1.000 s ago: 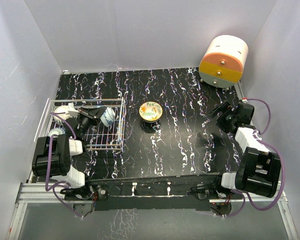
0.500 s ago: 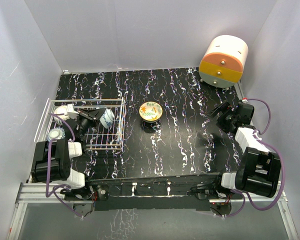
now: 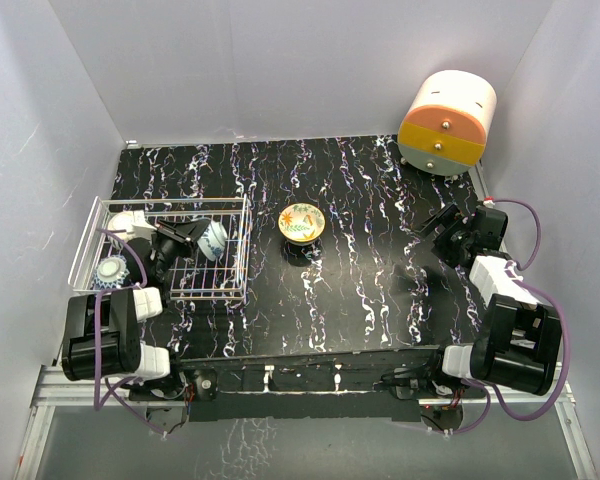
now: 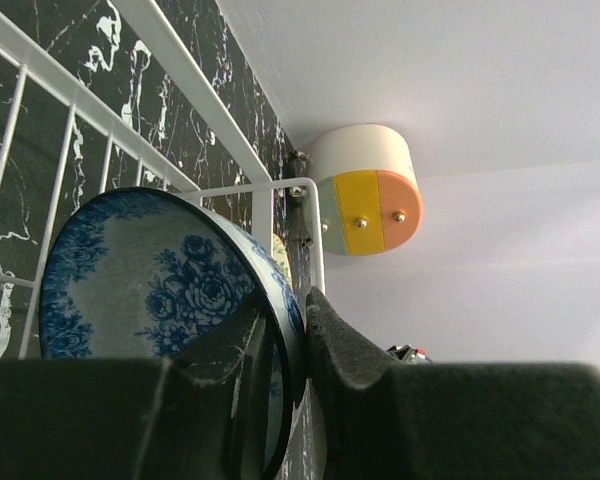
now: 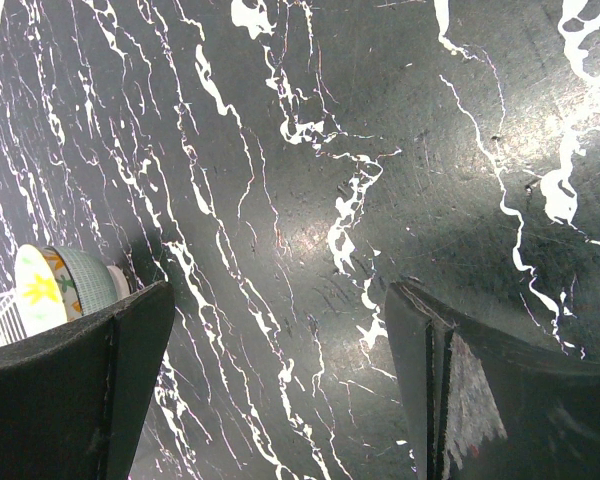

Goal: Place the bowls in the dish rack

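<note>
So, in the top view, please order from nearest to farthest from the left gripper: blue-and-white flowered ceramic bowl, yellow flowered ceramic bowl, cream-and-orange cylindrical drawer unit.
1. Blue-and-white flowered bowl, at the left gripper, inside the wire rack.
2. Yellow flowered bowl, right of it.
3. Cream-and-orange drawer unit, far right corner.

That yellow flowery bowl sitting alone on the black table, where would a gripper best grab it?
Probably by the rim, coming straight down from above: the yellow bowl stands upright, mouth up, alone on the table, so one finger can slip inside and one outside its wall.
</note>
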You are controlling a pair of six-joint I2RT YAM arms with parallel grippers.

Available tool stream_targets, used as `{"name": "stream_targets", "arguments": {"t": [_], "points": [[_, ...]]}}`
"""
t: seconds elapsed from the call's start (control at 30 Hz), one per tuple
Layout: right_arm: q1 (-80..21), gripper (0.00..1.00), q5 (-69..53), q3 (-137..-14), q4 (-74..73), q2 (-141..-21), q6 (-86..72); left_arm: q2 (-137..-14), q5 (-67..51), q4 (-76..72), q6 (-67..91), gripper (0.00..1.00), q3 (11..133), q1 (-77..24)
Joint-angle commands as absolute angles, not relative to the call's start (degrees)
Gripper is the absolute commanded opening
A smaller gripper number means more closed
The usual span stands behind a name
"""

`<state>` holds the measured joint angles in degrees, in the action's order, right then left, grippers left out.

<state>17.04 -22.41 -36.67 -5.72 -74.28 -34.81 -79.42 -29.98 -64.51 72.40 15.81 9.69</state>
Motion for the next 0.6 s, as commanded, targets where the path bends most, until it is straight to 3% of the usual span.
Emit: {"name": "stream_targets", "arguments": {"t": [0.0,0.4,0.57], "points": [[17.31,0.88,-22.13,-36.48,-2.52,-72.86,-34.1,-79.33,-26.72,-56.87,68.81,0.22,14.19,11.5],[17.23,0.88,-22.15,-36.22,-2.13,-73.26,-34.18,-70.53,-21.32,-30.58,58.09,0.35,21.14,12.57],[17.23,0.88,-22.28,-36.39,-2.1,-73.21,-34.19,-70.3,-19.22,-23.24,54.87,0.36,24.48,12.57]]}}
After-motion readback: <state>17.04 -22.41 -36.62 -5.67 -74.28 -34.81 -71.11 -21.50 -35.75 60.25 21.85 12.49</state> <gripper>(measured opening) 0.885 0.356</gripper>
